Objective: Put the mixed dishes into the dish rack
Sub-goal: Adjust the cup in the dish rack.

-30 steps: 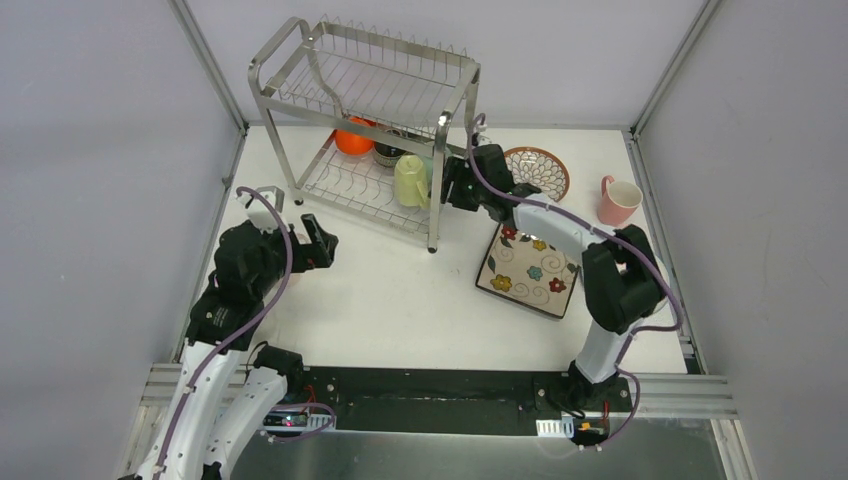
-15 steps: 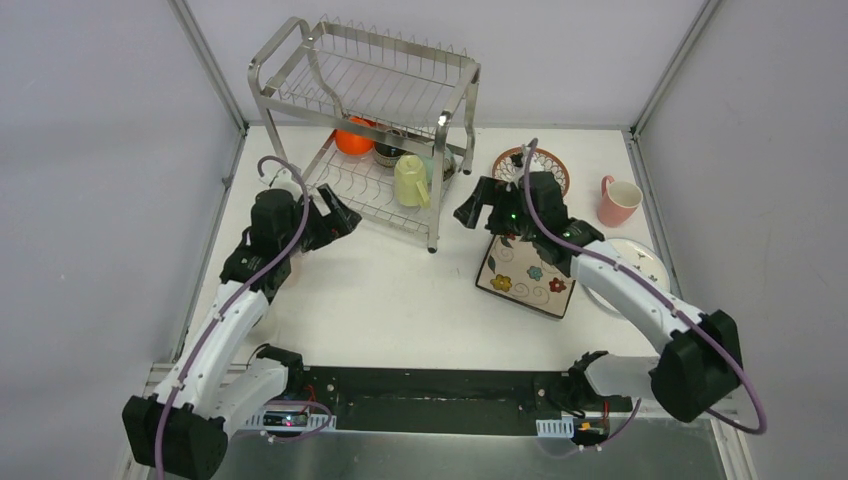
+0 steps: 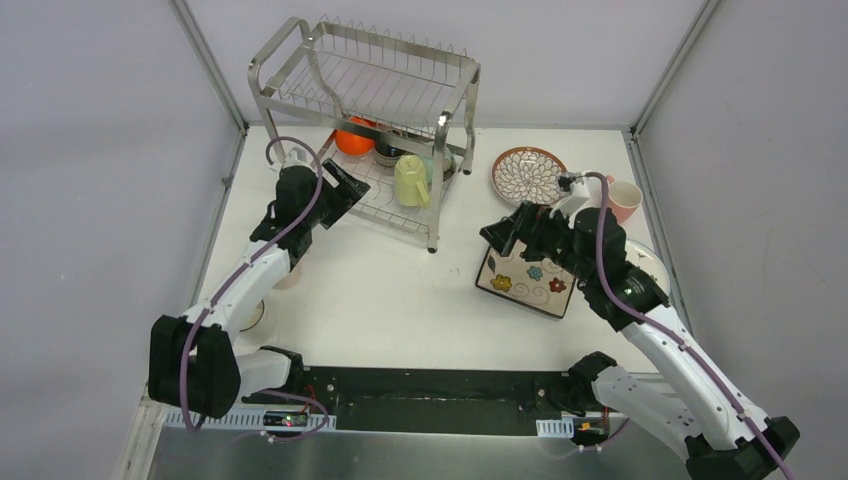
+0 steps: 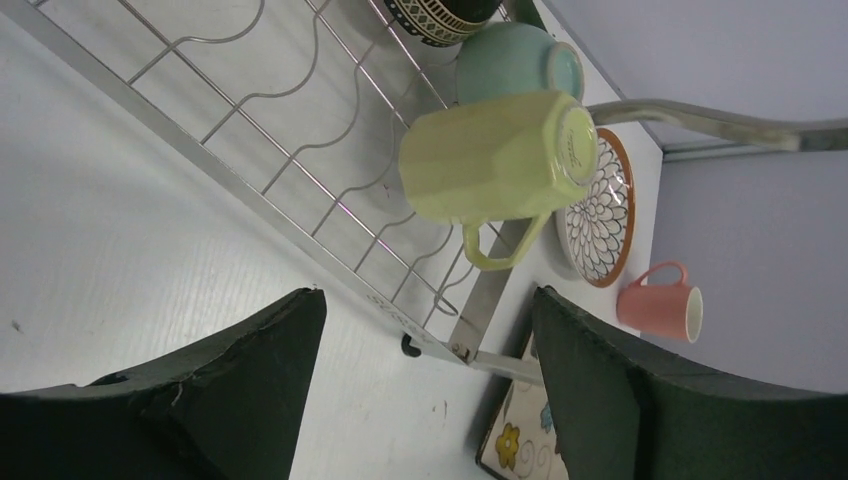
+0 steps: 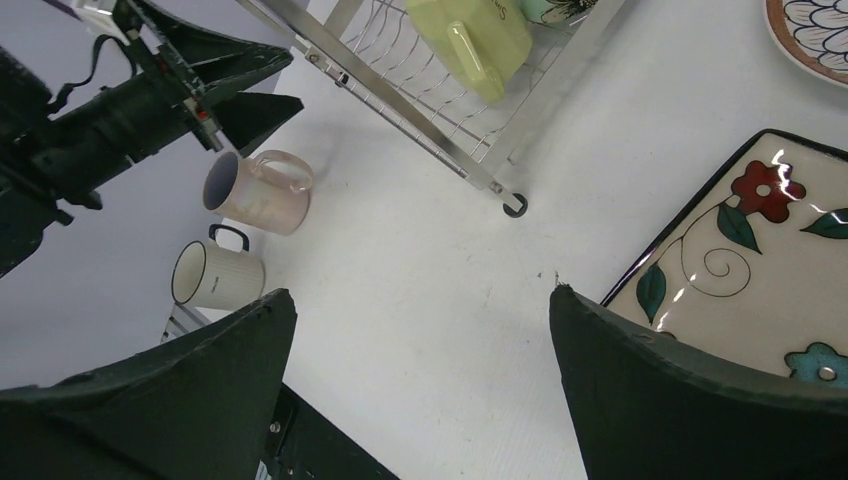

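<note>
Table [image 3: 400, 300] from above, clock read from its middle.

Rack [image 3: 262, 75] is at 11–12, two tiers. The top tier is bare wire. The lower tier holds:
- orange bowl [image 3: 353, 140], back left
- dark patterned bowl [image 3: 388, 150], just beside it
- mint bowl [image 3: 440, 165], upside down near the right back post
- yellow-green mug [image 3: 410, 180], upside down at the front with its handle toward the front rail (the stamp on its base shows in the left wrist view)

Out of the rack, on the table:
- brown-rimmed plate [image 3: 528, 175] at 1
- pink mug [image 3: 625, 198] at 2
- square flower plate [image 3: 525, 280] at 3
- white plate [image 3: 650, 265], just past the flower plate and mostly hidden by the right arm
- pale pink mug [image 5: 258, 192] and white mug [image 5: 210, 272], both upright near each other at 9 by the left arm

Left gripper [image 3: 340, 190] is at 10–11, by the left front corner of the rack at lower-shelf height, pointing toward 2. Its fingers [image 4: 250, 400] are spread wide with nothing between them. The yellow-green mug is ahead of them and apart.

Right gripper [image 3: 510, 232] is at 2–3, over the far-left corner of the square flower plate. Its jaws are spread wide and empty. One finger [image 5: 680, 400] overlaps the plate's edge in the wrist view. It doesn't touch.
</note>
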Tool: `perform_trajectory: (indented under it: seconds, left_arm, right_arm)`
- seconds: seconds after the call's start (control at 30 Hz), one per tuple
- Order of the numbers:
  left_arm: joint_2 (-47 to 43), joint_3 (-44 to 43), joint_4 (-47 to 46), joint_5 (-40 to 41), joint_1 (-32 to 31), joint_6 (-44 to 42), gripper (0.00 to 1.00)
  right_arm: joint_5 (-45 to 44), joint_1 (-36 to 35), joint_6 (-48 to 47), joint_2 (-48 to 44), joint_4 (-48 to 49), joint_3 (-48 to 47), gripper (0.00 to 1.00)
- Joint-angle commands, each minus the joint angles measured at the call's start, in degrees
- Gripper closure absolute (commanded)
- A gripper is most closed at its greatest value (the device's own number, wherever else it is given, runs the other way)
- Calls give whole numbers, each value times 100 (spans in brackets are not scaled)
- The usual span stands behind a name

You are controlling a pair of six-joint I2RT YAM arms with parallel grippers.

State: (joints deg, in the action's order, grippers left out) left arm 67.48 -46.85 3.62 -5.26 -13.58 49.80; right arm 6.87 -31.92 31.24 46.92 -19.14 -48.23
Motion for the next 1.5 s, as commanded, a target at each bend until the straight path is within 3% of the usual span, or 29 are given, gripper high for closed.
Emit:
perform_trajectory:
  seconds: [0.0,0.37,0.73,1.03,1.47]
  left_arm:
    - [417,-379,-725,292,-57,210,23]
    - [1733,-706,-1948,1,-57,329,49]
    - [2820,-1223,-2922,-256,-249,29,54]
    - [3315,-1321,-3049,-222,-404,-6,57]
    - [4093,-1684,-3315,-843,-515,-107,62]
  right_arm:
    - [189,-7,15,-269,-279,-19,0]
    - [246,-13,27,-521,-664,-180,0]
    - [293,-8,197,-811,-778,-274,0]
    - [192,-8,201,-995,-978,-345,0]
    - [-72,-8,31,-1145,-1312,-472,0]
